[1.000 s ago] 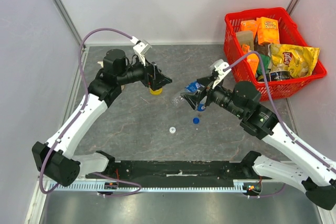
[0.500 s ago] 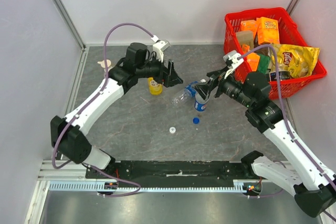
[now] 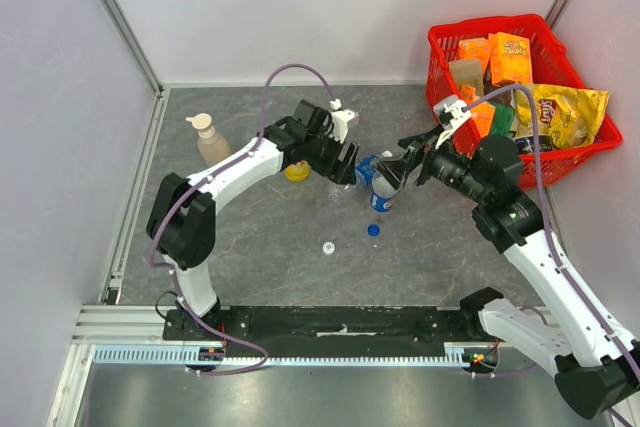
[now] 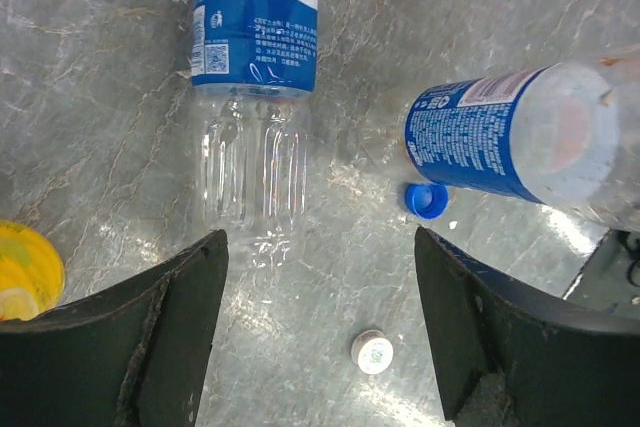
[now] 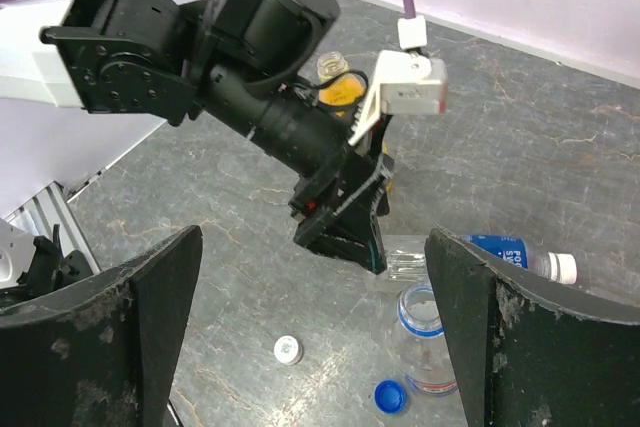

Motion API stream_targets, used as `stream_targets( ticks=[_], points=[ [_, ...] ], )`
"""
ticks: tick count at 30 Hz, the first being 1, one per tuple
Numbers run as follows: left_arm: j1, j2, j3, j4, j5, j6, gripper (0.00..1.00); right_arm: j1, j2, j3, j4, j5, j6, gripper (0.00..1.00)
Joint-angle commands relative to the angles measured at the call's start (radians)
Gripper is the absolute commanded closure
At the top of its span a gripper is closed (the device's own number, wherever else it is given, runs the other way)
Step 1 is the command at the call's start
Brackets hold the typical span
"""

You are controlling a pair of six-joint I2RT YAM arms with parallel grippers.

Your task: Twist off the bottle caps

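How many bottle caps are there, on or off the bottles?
3. A blue cap lies loose beside the upright bottle, a loose white cap nearer the robot's base, and a screwed-on white cap on the lying bottle. None seems hidden.

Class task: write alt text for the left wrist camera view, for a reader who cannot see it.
A clear blue-labelled bottle lies flat on a grey table, a second bottle to its right, with a loose blue cap and white cap nearby. The left gripper's open jaws frame the bottom; a yellow bottle peeks in at left.
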Motion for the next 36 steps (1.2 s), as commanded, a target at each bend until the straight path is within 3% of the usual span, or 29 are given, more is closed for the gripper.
stream_targets(
  ticks=[1, 15, 23, 31, 36],
  points=[
    [-0.024, 0.051, 0.060, -0.013, -0.084, 0.095, 0.20, -0.013, -0.013, -0.009, 0.026, -0.032, 0.015, 0.02],
    [-0.066, 0.214, 0.063, 0.041, -0.196, 0.101, 0.26, -0.029, -0.018, -0.012, 0.024, -0.070, 0.030, 0.02],
    [-0.072, 0.321, 0.069, 0.076, -0.245, 0.077, 0.35, -0.039, -0.021, -0.017, 0.021, -0.084, 0.033, 0.02],
    [-0.074, 0.294, 0.092, 0.093, -0.322, 0.045, 0.51, -0.042, -0.024, -0.015, 0.021, -0.087, 0.038, 0.02],
    [-0.075, 0.277, 0.179, 0.058, -0.321, 0.047, 0.54, -0.042, -0.027, -0.009, 0.020, -0.095, 0.045, 0.02]
  ],
)
